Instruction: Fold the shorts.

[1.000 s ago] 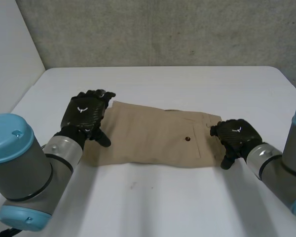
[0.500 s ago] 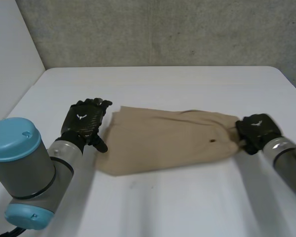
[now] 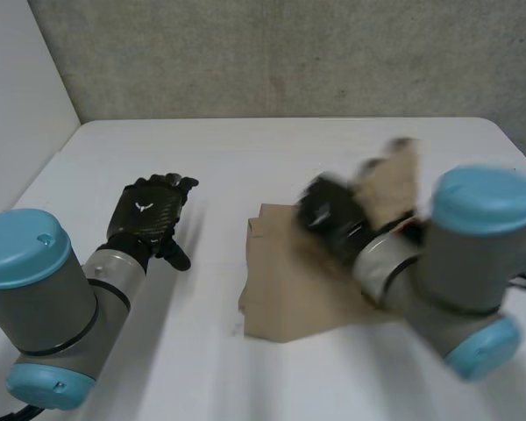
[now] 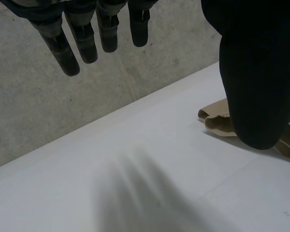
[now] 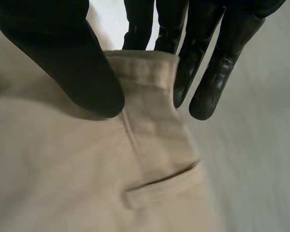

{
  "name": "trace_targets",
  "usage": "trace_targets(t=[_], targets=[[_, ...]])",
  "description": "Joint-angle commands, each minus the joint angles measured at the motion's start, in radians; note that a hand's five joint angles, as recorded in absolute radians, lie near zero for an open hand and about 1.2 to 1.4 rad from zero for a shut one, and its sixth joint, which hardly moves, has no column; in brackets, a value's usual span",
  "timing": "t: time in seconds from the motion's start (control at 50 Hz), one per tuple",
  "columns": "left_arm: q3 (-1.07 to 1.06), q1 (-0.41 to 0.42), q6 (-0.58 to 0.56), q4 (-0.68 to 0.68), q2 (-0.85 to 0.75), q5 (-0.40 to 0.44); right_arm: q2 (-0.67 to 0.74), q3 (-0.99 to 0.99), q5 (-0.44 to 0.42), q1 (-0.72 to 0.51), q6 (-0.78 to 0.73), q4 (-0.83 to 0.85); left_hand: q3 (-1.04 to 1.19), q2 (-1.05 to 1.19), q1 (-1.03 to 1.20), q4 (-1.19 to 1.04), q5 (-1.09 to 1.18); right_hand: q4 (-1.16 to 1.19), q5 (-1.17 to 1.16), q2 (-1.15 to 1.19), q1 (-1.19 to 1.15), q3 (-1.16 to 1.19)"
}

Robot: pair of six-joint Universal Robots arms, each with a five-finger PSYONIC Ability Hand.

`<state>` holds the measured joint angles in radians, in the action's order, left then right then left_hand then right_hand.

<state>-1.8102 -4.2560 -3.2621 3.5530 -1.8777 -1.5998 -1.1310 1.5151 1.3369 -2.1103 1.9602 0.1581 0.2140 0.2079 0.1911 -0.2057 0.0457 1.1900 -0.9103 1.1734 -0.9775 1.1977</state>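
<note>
Head view: your right hand (image 3: 330, 213) pinched the shorts (image 3: 285, 294) at the waistband, centre-right of frame, one end raised. Your left hand (image 3: 147, 209) hung open and empty at left. The cloth looked soft and light, so grip hems or corners.

I see bare table (image 3: 212, 175) between my left hand (image 3: 147, 210) and the shorts (image 3: 285, 294); my right arm (image 3: 456, 263) looms over the shorts.

Soft, even light (perhaps from overhead)
</note>
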Motion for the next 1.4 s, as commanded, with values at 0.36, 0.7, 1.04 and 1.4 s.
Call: trace_targets(t=[0.36, 0.7, 1.04, 1.4], targets=[[0.193, 0.085, 0.007, -0.057, 0.000, 0.001, -0.167, -0.021, -0.168, 0.061, 0.985, -0.011, -0.012, -0.006, 0.011, 0.004, -0.018, -1.015, 0.910, -0.999, 0.803, -1.023], [0.614, 0.291, 0.148, -0.399, -0.343, -0.052, -0.012, -0.112, -0.139, 0.165, 1.014, -0.226, -0.003, 0.003, 0.019, -0.005, -0.010, -1.015, 0.910, -0.999, 0.803, -1.023], [0.621, 0.295, 0.140, -0.502, -0.489, -0.152, 0.238, -0.171, -0.027, 0.150, 0.754, -0.236, -0.009, -0.003, 0.014, 0.001, -0.016, -1.015, 0.910, -0.999, 0.803, -1.023], [0.634, 0.108, 0.131, -0.580, -0.011, -0.123, -0.147, -0.262, 0.086, 0.162, 0.947, -0.232, -0.006, 0.000, 0.017, -0.002, -0.013, -1.015, 0.910, -0.999, 0.803, -1.023]])
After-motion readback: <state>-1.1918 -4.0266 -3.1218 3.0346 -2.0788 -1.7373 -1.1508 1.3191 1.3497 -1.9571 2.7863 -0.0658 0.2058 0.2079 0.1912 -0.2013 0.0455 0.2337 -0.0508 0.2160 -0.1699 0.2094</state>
